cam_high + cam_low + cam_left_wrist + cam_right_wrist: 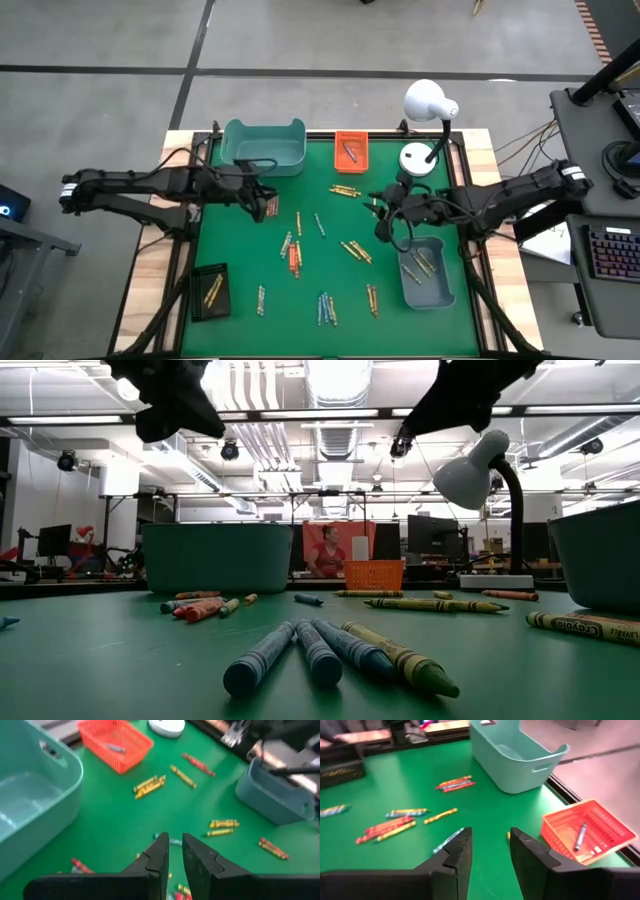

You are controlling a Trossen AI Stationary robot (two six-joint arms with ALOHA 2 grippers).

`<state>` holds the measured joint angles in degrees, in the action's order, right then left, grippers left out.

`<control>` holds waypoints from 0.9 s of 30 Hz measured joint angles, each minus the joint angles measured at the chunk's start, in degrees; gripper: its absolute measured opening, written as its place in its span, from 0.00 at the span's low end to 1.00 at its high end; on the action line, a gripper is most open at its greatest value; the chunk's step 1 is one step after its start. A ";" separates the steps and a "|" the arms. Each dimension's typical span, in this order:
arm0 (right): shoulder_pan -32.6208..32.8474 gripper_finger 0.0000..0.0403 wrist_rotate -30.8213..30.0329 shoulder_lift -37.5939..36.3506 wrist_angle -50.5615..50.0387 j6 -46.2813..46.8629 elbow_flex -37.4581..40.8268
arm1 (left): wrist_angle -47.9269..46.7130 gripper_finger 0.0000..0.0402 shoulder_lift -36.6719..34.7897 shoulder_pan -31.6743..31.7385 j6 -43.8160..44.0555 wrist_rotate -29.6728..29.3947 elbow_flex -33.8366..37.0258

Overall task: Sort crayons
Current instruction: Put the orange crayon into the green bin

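Several crayons lie flat and scattered on the green mat (240, 250): a yellow group (346, 190), another yellow group (356, 251), red ones (294, 258) and blue ones (325, 308), which lie nearest in the low view (300, 655). My left gripper (268, 205) hovers above red crayons (272, 208) near the big teal bin (265, 146). Its fingers (175, 845) stand a narrow gap apart and hold nothing. My right gripper (384, 212) hovers over the mat right of centre, open and empty in its wrist view (491, 840).
An orange basket (351, 150) at the far edge holds one crayon. A grey-teal bin (426, 272) at the near right and a black tray (210, 291) at the near left hold yellow crayons. A white desk lamp (428, 104) stands at the far right.
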<state>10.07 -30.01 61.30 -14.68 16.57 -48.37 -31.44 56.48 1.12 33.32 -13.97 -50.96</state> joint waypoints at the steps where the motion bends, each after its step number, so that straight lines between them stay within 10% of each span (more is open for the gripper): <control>1: -0.61 0.29 0.15 0.00 0.07 0.65 -0.07 | -0.24 0.09 0.49 -0.52 0.45 -0.06 0.00; 27: -10.98 0.29 7.53 2.64 1.01 1.84 -0.80 | -6.71 0.09 15.56 -1.50 -2.17 -2.19 0.09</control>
<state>-0.91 -22.48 63.93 -13.67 18.41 -49.17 -38.14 72.04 -0.38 31.15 -16.16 -50.87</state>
